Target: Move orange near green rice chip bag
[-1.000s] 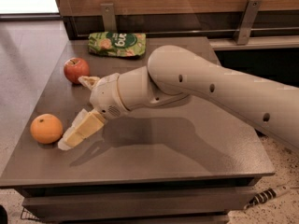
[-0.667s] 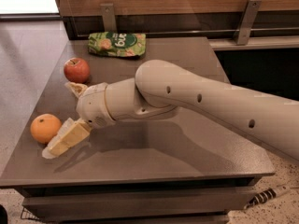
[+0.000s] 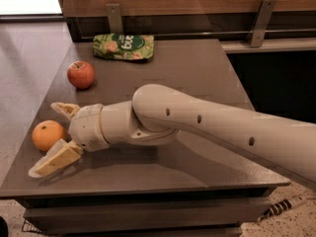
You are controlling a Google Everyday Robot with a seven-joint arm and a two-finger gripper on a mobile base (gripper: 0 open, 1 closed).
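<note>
The orange [image 3: 47,134] sits near the front left corner of the grey table [image 3: 197,83]. My gripper [image 3: 49,135] is open, with one finger [image 3: 65,109] behind the orange and the other finger [image 3: 53,159] in front of it, so the orange lies between them. The fingers do not press on it. The green rice chip bag [image 3: 124,46] lies flat at the back of the table, far from the orange. My white arm reaches in from the right across the table's front half.
A red apple [image 3: 81,74] stands on the left side between the orange and the bag. A wooden wall panel with metal brackets [image 3: 260,21] runs behind the table. The table's left and front edges are close to the orange.
My gripper has moved left and turned, from beside the orange to straddling it with one finger on each side. The orange, apple and bag have not moved.
</note>
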